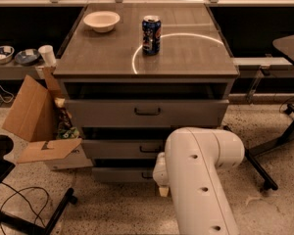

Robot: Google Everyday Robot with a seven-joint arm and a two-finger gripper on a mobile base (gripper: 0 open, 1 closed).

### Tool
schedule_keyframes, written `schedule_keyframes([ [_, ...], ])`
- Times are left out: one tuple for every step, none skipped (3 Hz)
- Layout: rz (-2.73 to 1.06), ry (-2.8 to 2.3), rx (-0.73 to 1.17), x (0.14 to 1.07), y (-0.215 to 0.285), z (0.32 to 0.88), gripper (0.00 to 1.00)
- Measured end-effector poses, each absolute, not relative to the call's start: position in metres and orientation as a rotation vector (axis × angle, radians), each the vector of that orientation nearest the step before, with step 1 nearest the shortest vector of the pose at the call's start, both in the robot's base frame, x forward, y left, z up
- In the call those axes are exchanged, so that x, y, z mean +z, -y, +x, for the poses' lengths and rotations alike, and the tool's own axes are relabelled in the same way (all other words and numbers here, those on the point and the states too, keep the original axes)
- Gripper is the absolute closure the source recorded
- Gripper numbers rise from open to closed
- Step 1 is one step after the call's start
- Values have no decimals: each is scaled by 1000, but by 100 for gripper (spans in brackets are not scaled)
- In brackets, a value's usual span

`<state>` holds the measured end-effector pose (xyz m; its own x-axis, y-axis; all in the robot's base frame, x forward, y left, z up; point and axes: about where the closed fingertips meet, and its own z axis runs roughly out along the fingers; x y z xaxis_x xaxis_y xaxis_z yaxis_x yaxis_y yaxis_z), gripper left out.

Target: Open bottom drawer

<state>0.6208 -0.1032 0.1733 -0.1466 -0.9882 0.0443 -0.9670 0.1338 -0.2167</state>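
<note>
The grey metal cabinet (147, 58) has three drawers. The bottom drawer (120, 174) is the lowest and shortest front, close to the floor, and its small black handle (146, 176) shows only partly beside my arm. My gripper (161, 180) is low in front of that drawer, just right of the handle, mostly hidden behind my white arm (201, 175). The middle drawer (117, 149) and the top drawer (103, 112) sit above it, each with a dark gap over it.
A white bowl (102, 21) and a blue can (151, 34) stand on the cabinet top. An open cardboard box (34, 116) is at the cabinet's left. A black chair base (19, 204) and cables lie at the lower left. A black table leg (279, 138) stands at the right.
</note>
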Motion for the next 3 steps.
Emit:
schedule_keyframes([
  [-2012,-2300,-235,166,105,614,49],
  [-2024,-2319,-212,167,110,606,72],
  [-2024,-2319,-212,179,110,606,100],
])
